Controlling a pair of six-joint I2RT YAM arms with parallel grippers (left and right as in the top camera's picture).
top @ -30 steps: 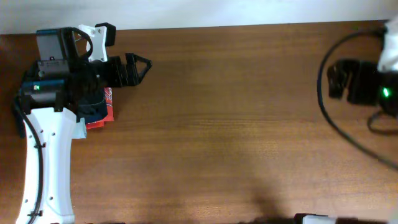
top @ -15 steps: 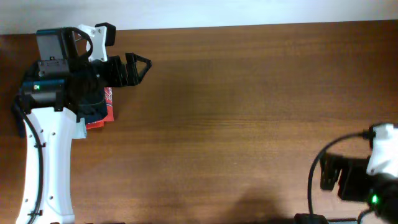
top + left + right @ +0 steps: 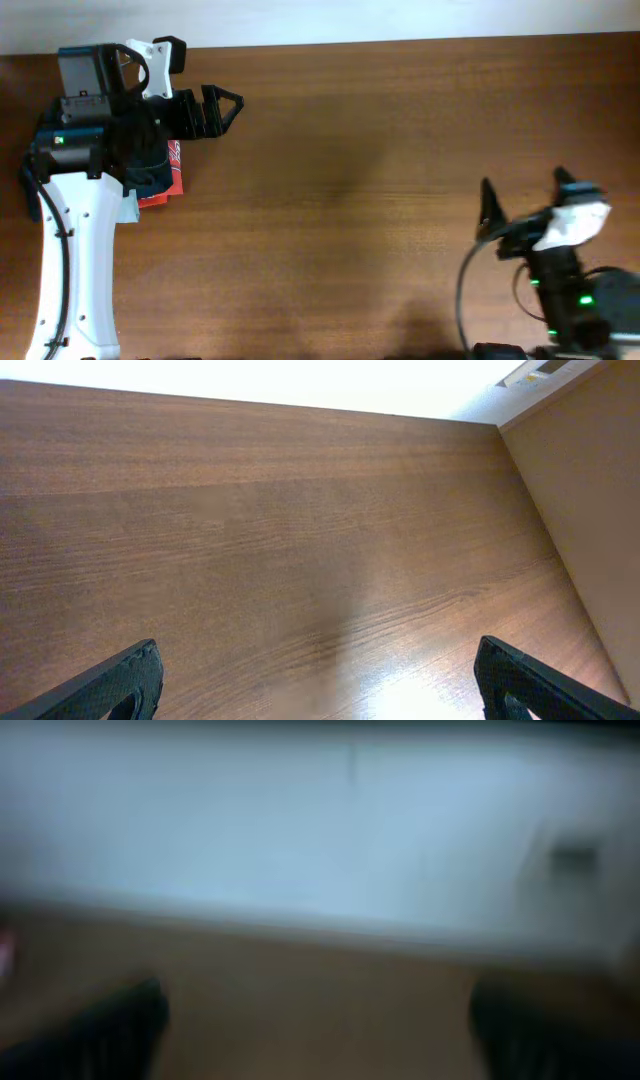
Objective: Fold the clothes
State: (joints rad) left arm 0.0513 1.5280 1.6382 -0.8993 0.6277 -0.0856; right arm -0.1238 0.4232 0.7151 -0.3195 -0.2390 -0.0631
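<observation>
A dark folded garment is partly in view under my left arm. My left gripper [image 3: 215, 110] hovers open and empty at the far left of the brown table [image 3: 360, 150]; its wrist view shows both fingertips wide apart [image 3: 320, 695] over bare wood. My right gripper [image 3: 524, 188] is at the near right, open and empty, fingers pointing towards the far side. Its wrist view is heavily blurred; two dark fingers show wide apart [image 3: 320, 1030] with the table and a pale wall behind.
A folded navy and red-orange garment [image 3: 162, 183] lies under my left arm at the far left. A black cable [image 3: 465, 290] loops by my right arm. The table's right edge meets a wall [image 3: 590, 490].
My right arm has swung from the far right corner down to the near right edge, then turned its fingers to point up the table. The left arm has not moved.
</observation>
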